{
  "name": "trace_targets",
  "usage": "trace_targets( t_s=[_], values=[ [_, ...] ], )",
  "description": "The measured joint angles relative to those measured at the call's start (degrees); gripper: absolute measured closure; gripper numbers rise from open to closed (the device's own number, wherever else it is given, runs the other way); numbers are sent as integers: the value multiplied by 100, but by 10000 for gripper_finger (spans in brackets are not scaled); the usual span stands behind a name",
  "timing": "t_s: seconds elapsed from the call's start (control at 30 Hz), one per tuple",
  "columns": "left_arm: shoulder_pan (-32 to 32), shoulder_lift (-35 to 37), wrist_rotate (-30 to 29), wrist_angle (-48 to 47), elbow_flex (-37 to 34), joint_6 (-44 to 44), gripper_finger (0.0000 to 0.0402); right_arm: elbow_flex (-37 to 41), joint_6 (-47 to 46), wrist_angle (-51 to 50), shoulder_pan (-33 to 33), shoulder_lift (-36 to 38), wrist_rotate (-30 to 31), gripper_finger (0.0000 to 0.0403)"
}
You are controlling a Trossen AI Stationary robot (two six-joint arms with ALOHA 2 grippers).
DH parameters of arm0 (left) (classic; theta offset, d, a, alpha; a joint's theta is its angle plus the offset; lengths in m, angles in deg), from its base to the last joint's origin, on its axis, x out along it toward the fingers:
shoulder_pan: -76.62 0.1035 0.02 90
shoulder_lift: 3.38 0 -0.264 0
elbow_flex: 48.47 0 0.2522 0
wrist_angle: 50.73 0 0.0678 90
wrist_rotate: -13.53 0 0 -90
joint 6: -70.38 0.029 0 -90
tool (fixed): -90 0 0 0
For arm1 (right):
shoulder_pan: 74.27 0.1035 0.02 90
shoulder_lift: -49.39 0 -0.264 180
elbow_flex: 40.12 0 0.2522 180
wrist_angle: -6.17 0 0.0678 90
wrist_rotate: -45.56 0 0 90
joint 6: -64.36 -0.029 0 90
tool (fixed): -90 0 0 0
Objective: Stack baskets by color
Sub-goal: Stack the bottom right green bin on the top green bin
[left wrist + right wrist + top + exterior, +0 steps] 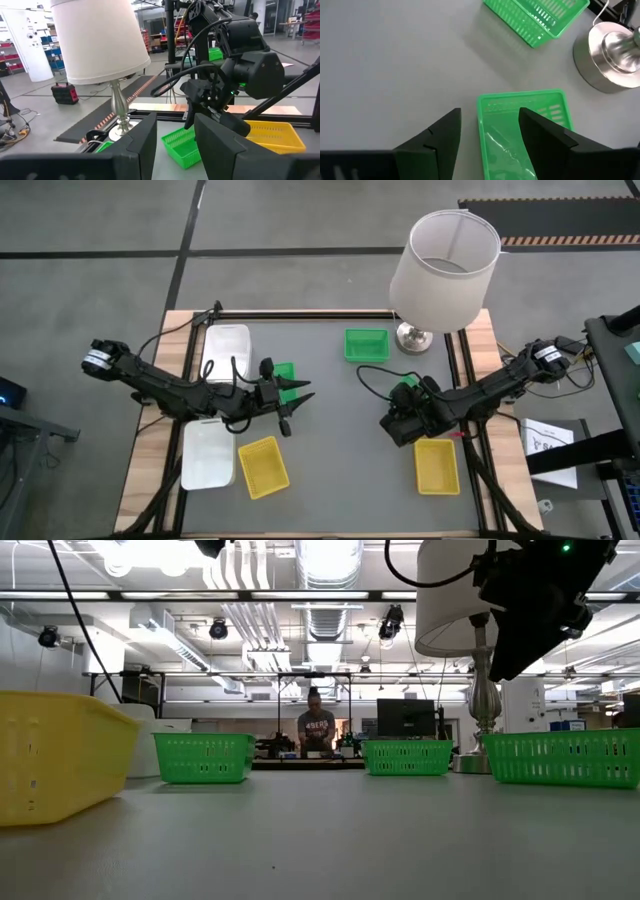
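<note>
Both arms reach inward, right gripper (400,412) spread open straddling one rim of a green basket (522,132) right of centre, left gripper (290,405) unclenched and empty left of centre; three green, two yellow, two white baskets visible.

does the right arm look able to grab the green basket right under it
Probably yes: the right gripper hangs open directly over the green basket, one finger inside its rim and one outside, with nothing between them.

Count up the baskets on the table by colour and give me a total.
White baskets: 2
Green baskets: 3
Yellow baskets: 2
Total: 7 in view; any nested inside another would not show.
</note>
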Motion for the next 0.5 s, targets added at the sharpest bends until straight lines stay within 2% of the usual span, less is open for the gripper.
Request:
trace_targets(
  t_s=[0.3, 0.5],
  values=[
    [-81, -2, 2, -27, -13, 1, 285, 0, 452, -26, -82, 22, -926, 211],
    [-98, -2, 2, -31, -17, 7, 285, 0, 391, -16, -241, -142, -1228, 211]
  ],
)
